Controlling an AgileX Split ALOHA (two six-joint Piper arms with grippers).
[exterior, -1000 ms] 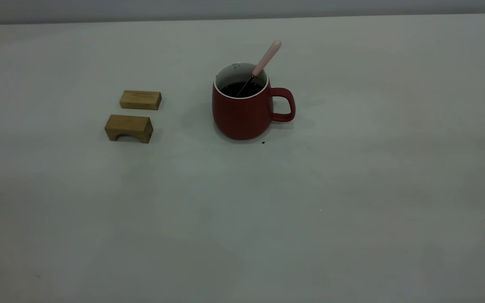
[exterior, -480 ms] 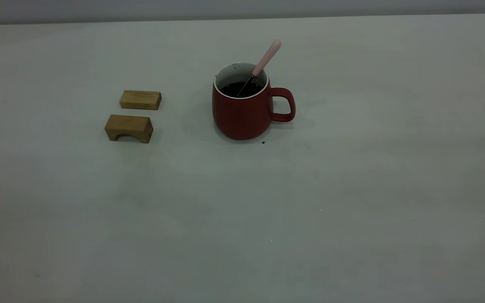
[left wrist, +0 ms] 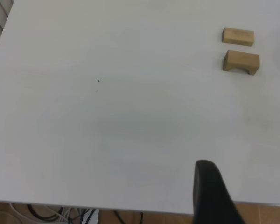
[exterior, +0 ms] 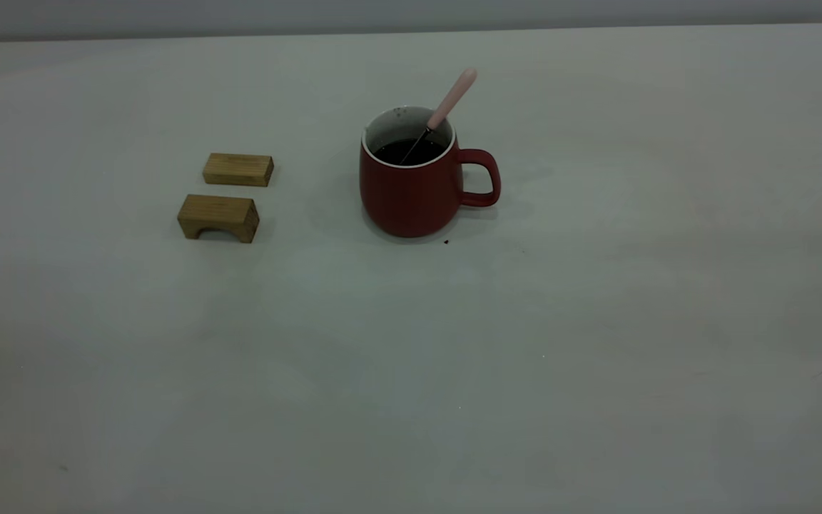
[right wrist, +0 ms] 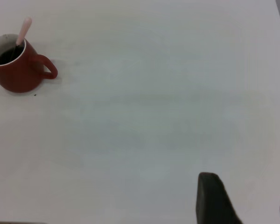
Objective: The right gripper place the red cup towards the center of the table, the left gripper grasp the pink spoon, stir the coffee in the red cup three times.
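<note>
The red cup (exterior: 417, 187) stands upright near the middle of the table (exterior: 596, 357), handle to the right, with dark coffee (exterior: 408, 151) inside. The pink spoon (exterior: 452, 98) leans in it, its handle sticking up over the far-right rim. Neither arm shows in the exterior view. My left gripper (left wrist: 246, 170) hangs open over the table's near edge, far from the cup, which its view does not show. My right gripper (right wrist: 247, 177) is open too, with bare table between its fingers; the red cup (right wrist: 17, 69) and pink spoon (right wrist: 23, 29) lie far off.
Two wooden blocks lie left of the cup: a flat one (exterior: 238, 169) and an arched one (exterior: 218, 217), the same flat block (left wrist: 238, 36) and arched block (left wrist: 241, 61) appearing in the left wrist view. Small dark specks (exterior: 446, 242) dot the table by the cup's base.
</note>
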